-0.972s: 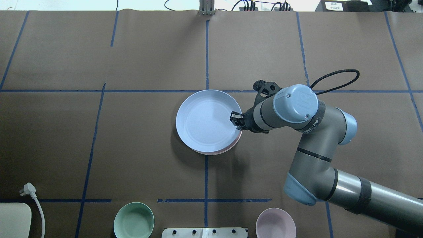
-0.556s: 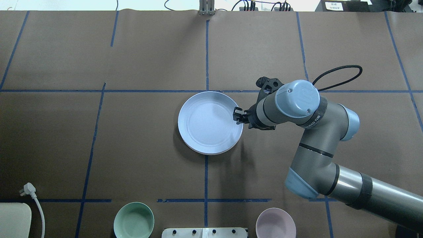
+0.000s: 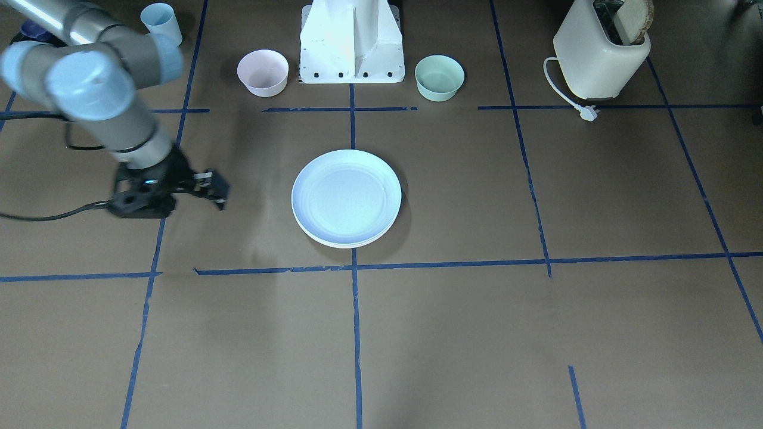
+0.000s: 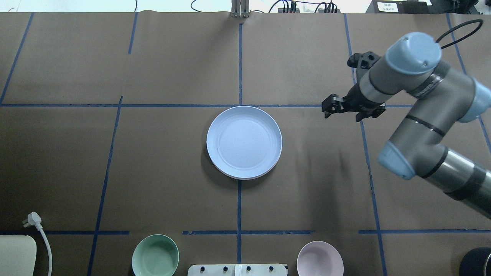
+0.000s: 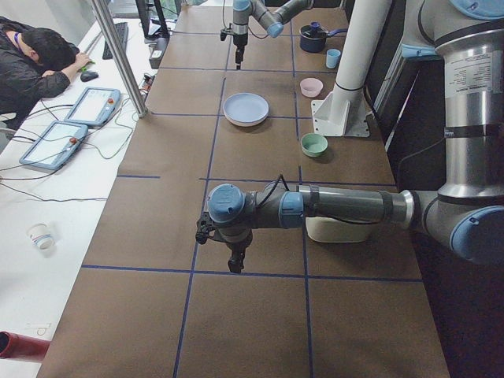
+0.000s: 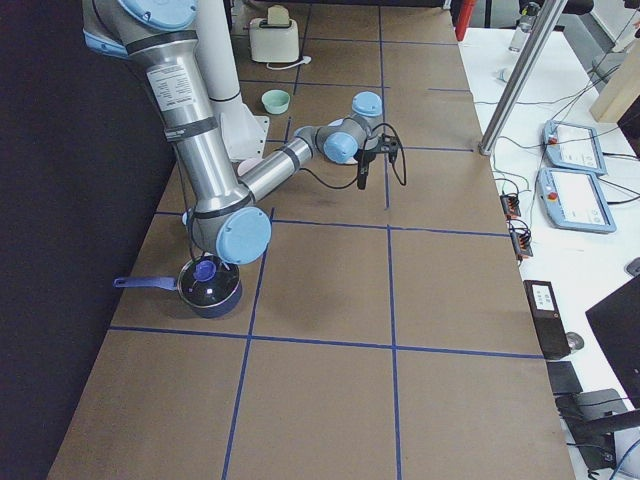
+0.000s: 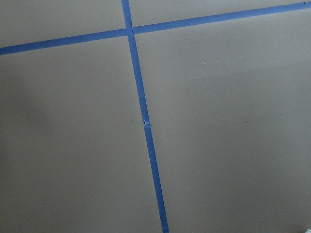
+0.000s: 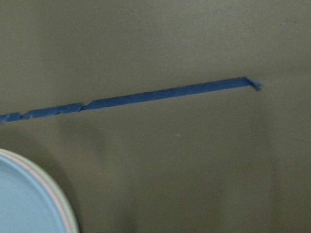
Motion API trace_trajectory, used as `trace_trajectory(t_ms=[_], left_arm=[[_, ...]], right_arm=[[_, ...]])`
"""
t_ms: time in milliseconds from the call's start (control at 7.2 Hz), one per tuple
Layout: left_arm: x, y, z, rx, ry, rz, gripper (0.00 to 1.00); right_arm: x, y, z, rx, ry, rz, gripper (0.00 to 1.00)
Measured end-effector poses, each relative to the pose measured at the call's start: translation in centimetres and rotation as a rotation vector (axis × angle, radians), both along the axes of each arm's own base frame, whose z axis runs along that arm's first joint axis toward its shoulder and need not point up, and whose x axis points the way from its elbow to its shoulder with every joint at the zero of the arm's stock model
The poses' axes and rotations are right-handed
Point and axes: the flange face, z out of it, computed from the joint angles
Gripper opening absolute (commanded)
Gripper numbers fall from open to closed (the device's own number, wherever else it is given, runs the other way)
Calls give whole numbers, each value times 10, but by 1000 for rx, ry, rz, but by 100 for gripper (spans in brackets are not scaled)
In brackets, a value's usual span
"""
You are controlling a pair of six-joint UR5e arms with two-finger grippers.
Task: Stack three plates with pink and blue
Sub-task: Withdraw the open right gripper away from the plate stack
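1. As the blue plate lies on top of the pile at the middle of the table, with the pink plate and the cream plate showing only as thin rims beneath it, the stack of three looks complete.
2. The plates sit nested and nearly concentric, and nothing touches them.
3. The right gripper hangs well apart from the pile, off to the robot's right over bare table. Its jaws are spread and hold nothing.
4. The left gripper shows only in the side view, far down the table from the pile. Whether its jaws are spread or closed cannot be told, and its wrist camera sees only tape lines.
5. The placing steps seem finished, so what remains is probably just parking the right arm. That calls for keeping it high and away from the rims so the pile stays centred.
6. The green bowl and the pink bowl stand near the base, apart from the stack.
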Motion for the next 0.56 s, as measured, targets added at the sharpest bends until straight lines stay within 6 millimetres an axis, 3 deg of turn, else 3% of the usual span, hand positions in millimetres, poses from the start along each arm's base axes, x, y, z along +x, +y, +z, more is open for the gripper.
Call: trace_trajectory(t_ms=[139, 278, 556], left_arm=[[-1, 0, 1, 1, -10, 1, 100], [-2, 1, 3, 3, -25, 3, 100], [-4, 6, 10, -8, -44, 0, 100]], right_arm=[[71, -14, 44, 39, 12, -44, 100], [146, -17, 93, 91, 31, -84, 100], [277, 8, 174, 167, 83, -144, 100]])
